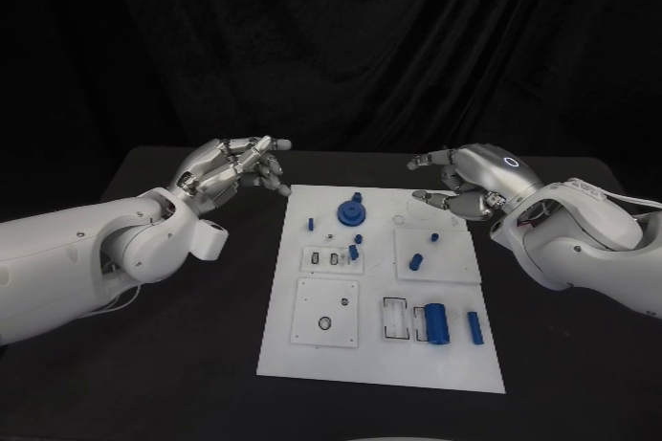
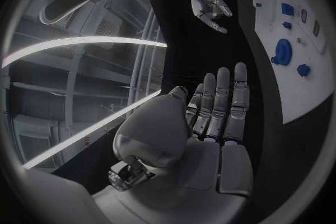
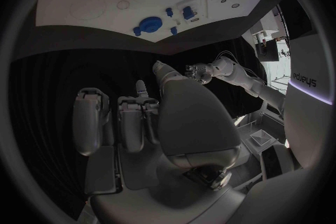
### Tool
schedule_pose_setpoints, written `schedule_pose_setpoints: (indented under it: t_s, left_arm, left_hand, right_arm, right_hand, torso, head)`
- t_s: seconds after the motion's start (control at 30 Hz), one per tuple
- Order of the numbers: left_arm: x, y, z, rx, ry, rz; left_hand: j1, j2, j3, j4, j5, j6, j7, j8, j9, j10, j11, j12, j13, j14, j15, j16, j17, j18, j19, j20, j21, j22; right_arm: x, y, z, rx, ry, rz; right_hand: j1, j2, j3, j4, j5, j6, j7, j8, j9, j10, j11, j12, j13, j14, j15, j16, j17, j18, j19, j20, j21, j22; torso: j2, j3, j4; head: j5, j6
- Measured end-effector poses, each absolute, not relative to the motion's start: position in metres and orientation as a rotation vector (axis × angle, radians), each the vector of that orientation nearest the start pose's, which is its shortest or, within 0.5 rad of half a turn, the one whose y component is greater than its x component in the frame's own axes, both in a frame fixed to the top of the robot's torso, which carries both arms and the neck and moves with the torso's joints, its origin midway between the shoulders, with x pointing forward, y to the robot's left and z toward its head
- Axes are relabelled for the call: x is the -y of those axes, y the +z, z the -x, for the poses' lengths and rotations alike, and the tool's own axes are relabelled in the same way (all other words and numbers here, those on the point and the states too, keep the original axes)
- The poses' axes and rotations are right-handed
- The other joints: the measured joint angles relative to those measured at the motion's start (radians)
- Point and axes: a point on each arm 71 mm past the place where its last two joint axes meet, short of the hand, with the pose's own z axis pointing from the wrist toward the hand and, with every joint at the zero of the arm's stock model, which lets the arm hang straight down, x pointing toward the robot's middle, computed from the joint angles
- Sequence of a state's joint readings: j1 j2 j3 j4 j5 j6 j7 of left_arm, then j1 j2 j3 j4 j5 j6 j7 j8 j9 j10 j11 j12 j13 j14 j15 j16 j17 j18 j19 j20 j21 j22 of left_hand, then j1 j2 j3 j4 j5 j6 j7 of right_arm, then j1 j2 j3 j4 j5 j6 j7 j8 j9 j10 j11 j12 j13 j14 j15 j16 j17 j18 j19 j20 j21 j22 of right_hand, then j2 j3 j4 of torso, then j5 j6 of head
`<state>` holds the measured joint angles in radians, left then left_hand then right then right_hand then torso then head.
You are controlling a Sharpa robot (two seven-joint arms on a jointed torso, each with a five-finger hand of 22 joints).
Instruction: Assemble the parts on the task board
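White rectangular task board (image 1: 455, 364) lies mid-table; we judge assembly barely begun, since small blue plastic parts (image 1: 436, 322) lie loose. Left hand (image 1: 231, 170) and right hand (image 1: 462, 181) hover empty, fingers apart.

black table (image 1: 165, 364) with a matte surface; black cloth backdrop (image 1: 386, 58) hangs behind its far edge.

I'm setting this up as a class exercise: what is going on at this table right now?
A two-armed robot faces a white task board with small blue parts on it, among them a round blue disc and a blue cylinder. Neither hand holds anything: the left hand hovers off the board's far left corner, fingers extended, and the right hand hovers at its far right corner, fingers loosely curled. Assembly has not visibly begun.
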<state>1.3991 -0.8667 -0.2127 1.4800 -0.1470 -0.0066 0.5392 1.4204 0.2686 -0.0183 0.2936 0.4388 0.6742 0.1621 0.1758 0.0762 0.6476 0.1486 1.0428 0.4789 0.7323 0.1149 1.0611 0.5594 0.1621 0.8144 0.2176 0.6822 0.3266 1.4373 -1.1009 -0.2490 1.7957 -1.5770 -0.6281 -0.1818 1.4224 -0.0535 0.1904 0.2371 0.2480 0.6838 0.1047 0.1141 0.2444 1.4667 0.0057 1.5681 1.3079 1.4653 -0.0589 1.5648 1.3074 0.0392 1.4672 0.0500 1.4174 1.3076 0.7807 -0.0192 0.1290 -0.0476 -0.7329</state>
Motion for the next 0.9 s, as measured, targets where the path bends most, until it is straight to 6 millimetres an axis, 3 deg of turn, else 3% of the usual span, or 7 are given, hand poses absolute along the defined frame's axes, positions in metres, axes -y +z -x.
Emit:
schedule_pose_setpoints:
  t_s: [0.07, 0.13, 0.17, 0.23, 0.3, 0.57, 0.9]
  left_arm:
    - [-0.213, -0.135, -0.499, -1.537, -1.741, 0.664]
    - [-0.204, -0.138, -0.501, -1.605, -1.695, 0.633]
    - [-0.201, -0.139, -0.502, -1.634, -1.672, 0.616]
    - [-0.193, -0.143, -0.504, -1.703, -1.607, 0.565]
    - [-0.184, -0.148, -0.505, -1.773, -1.532, 0.501]
    - [-0.153, -0.162, -0.509, -1.979, -1.266, 0.323]
    - [-0.134, -0.173, -0.502, -2.117, -1.008, 0.156]
  left_hand:
    - [-0.027, 0.008, 0.006, 0.005, -0.018, 0.018, 0.008, 0.035, 0.001, 0.051, -0.024, 0.126, 0.122, 0.087, -0.019, 0.178, 0.177, 0.000, 0.032, -0.028, 0.179, 0.121]
    - [-0.043, 0.010, 0.018, -0.007, -0.045, 0.016, 0.006, 0.071, 0.000, 0.207, -0.036, 0.270, 0.365, 0.247, -0.027, 0.336, 0.416, -0.002, -0.004, -0.065, 0.475, 0.359]
    - [-0.049, 0.012, 0.033, -0.008, -0.058, 0.018, 0.008, 0.098, 0.000, 0.370, -0.041, 0.351, 0.541, 0.397, -0.034, 0.407, 0.578, -0.049, 0.057, -0.086, 0.658, 0.587]
    - [-0.080, 0.011, 0.035, -0.005, -0.104, 0.029, 0.007, 0.133, 0.001, 0.640, -0.046, 0.433, 0.763, 0.652, -0.057, 0.481, 0.719, -0.047, -0.014, -0.088, 0.688, 0.635]
    - [-0.107, 0.010, 0.026, 0.002, -0.140, 0.046, 0.002, 0.156, 0.008, 0.698, -0.005, 0.433, 0.767, 0.718, -0.064, 0.504, 0.744, -0.047, 0.149, -0.081, 0.723, 0.748]
    - [-0.212, -0.001, -0.057, 0.000, -0.224, 0.099, -0.004, 0.225, 0.046, 0.762, -0.011, 0.433, 0.792, 0.734, -0.072, 0.507, 0.749, -0.071, 0.397, -0.058, 0.774, 0.914]
    - [-0.209, -0.040, -0.122, -0.010, -0.285, 0.119, -0.044, 0.399, 0.230, 0.817, -0.092, 0.530, 0.831, 0.733, -0.101, 0.507, 0.749, -0.087, 0.513, -0.093, 0.801, 0.981]
  right_arm:
    - [0.253, -0.116, -0.439, -1.334, 0.537, 0.172]
    - [0.258, -0.119, -0.441, -1.342, 0.525, 0.159]
    - [0.259, -0.120, -0.442, -1.346, 0.521, 0.154]
    - [0.263, -0.123, -0.443, -1.355, 0.511, 0.144]
    - [0.268, -0.127, -0.444, -1.362, 0.499, 0.134]
    - [0.291, -0.140, -0.440, -1.395, 0.452, 0.091]
    - [0.299, -0.153, -0.438, -1.423, 0.433, 0.071]
  right_hand:
    - [0.000, 0.000, 0.000, 0.000, 0.000, 0.000, 0.000, 0.000, 0.000, 0.000, 0.000, 0.000, 0.000, 0.000, 0.000, 0.000, 0.000, 0.000, 0.000, 0.000, 0.000, 0.000]
    - [0.000, 0.000, 0.000, 0.000, 0.000, 0.003, 0.003, 0.000, 0.000, 0.000, 0.000, 0.000, 0.000, 0.000, 0.000, 0.000, 0.000, 0.000, 0.000, 0.000, 0.000, 0.000]
    - [0.000, 0.000, 0.000, 0.000, 0.000, 0.005, 0.001, 0.000, 0.000, 0.000, 0.000, 0.000, 0.000, 0.000, 0.000, 0.000, 0.000, 0.000, 0.000, 0.000, 0.000, 0.000]
    - [0.000, 0.000, 0.000, 0.000, 0.004, 0.007, 0.000, 0.000, -0.001, 0.000, 0.000, 0.000, 0.000, 0.000, 0.000, 0.000, 0.000, 0.000, 0.000, 0.000, 0.004, 0.000]
    - [0.000, 0.000, 0.002, -0.002, 0.004, 0.007, 0.000, 0.000, -0.001, 0.000, 0.000, 0.000, 0.000, 0.000, 0.000, 0.000, 0.000, 0.000, 0.000, 0.000, 0.004, 0.000]
    - [0.000, 0.000, 0.003, -0.003, 0.011, 0.011, 0.004, 0.000, -0.001, 0.000, 0.000, 0.000, 0.000, 0.000, 0.000, 0.000, 0.000, 0.000, 0.000, 0.000, 0.011, 0.000]
    - [0.000, 0.000, 0.003, -0.003, 0.016, 0.018, 0.004, 0.000, -0.002, 0.000, 0.000, 0.000, 0.000, 0.000, 0.000, 0.000, 0.000, 0.000, 0.000, 0.000, 0.011, 0.000]
  torso:
    - [-0.007, 0.0059, -0.0024]
    - [-0.012, 0.0105, -0.0038]
    - [-0.014, 0.0128, -0.0049]
    - [-0.021, 0.0177, -0.0068]
    - [-0.028, 0.0224, -0.0089]
    - [-0.054, 0.0451, -0.0235]
    - [-0.076, 0.0722, -0.0457]
  head:
    - [0.002, -0.003]
    - [0.003, -0.004]
    - [0.003, -0.006]
    - [0.007, -0.014]
    - [0.012, -0.023]
    - [0.040, -0.063]
    - [0.050, -0.115]
